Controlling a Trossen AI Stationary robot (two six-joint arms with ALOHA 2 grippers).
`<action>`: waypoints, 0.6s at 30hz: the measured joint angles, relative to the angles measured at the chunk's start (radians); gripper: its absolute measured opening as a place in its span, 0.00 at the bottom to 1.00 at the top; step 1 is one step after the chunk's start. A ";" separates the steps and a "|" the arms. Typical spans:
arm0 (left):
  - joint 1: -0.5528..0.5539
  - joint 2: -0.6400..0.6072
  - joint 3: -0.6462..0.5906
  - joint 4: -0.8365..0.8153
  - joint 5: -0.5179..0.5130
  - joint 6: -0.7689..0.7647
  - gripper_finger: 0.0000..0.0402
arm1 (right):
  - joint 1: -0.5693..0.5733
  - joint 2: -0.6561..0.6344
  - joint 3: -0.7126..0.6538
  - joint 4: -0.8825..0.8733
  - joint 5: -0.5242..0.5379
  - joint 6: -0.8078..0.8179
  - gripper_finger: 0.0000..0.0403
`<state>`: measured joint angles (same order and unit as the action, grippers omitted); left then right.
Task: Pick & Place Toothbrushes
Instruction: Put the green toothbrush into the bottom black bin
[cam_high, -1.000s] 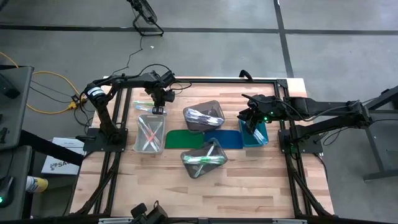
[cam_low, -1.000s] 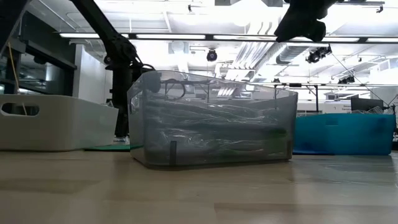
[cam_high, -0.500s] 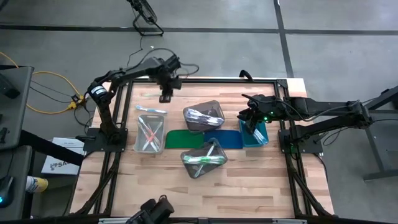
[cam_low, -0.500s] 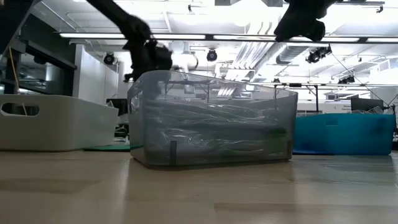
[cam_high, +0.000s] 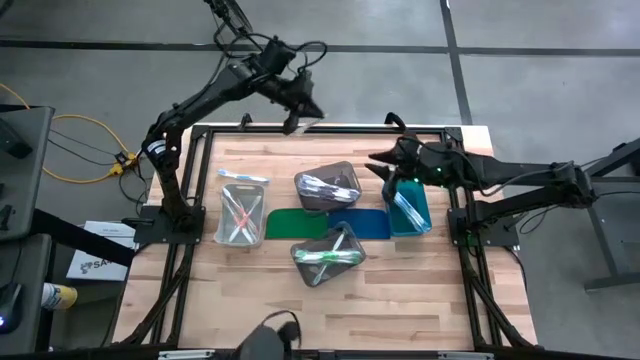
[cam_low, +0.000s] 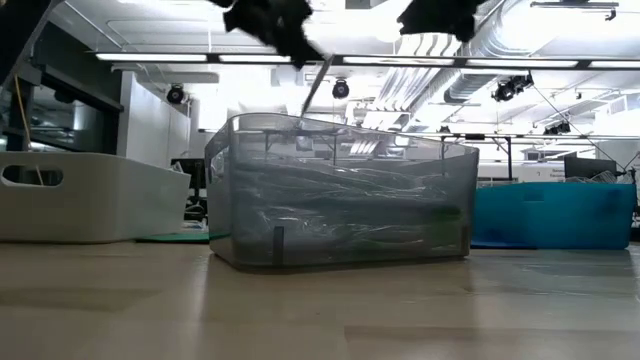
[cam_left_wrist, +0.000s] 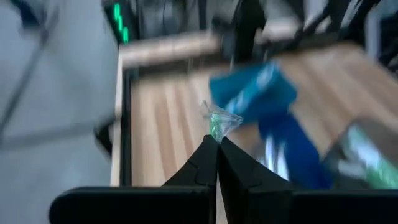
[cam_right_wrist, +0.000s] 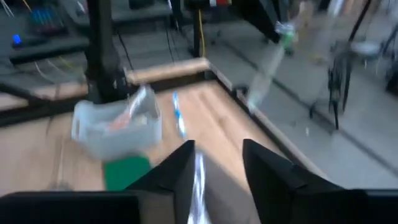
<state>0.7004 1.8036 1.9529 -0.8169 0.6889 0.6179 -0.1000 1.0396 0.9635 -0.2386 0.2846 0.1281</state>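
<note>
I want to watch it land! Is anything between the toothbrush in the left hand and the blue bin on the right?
Maybe, yes. The left hand holds the toothbrush high in the air. The open right hand hovers by the far end of the teal bin, roughly on that path.

Wooden surface (cam_high: 250, 300) with bins, mats and one loose toothbrush

Four bins are placed on it: a clear bin (cam_high: 240, 214) at the left, two grey bins (cam_high: 327, 187) (cam_high: 328, 256) in the middle, a teal bin (cam_high: 409, 210) at the right. A green mat (cam_high: 290, 224) and a blue mat (cam_high: 367, 224) lie between them. A loose toothbrush (cam_high: 243, 176) is seen just beside the clear bin.
</note>
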 joint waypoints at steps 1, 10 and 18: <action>-0.012 -0.001 0.013 0.040 0.020 -0.018 0.00 | -0.012 0.015 0.000 0.044 -0.015 -0.027 0.33; -0.118 -0.002 0.037 0.322 0.158 -0.148 0.00 | -0.117 0.136 0.002 0.303 -0.020 -0.074 0.63; -0.196 -0.002 0.037 0.455 0.211 -0.179 0.00 | -0.168 0.245 0.002 0.461 -0.053 -0.104 0.68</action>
<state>0.5048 1.8019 1.9903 -0.3621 0.8996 0.4389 -0.2680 1.2850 0.9653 0.2227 0.2321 0.0242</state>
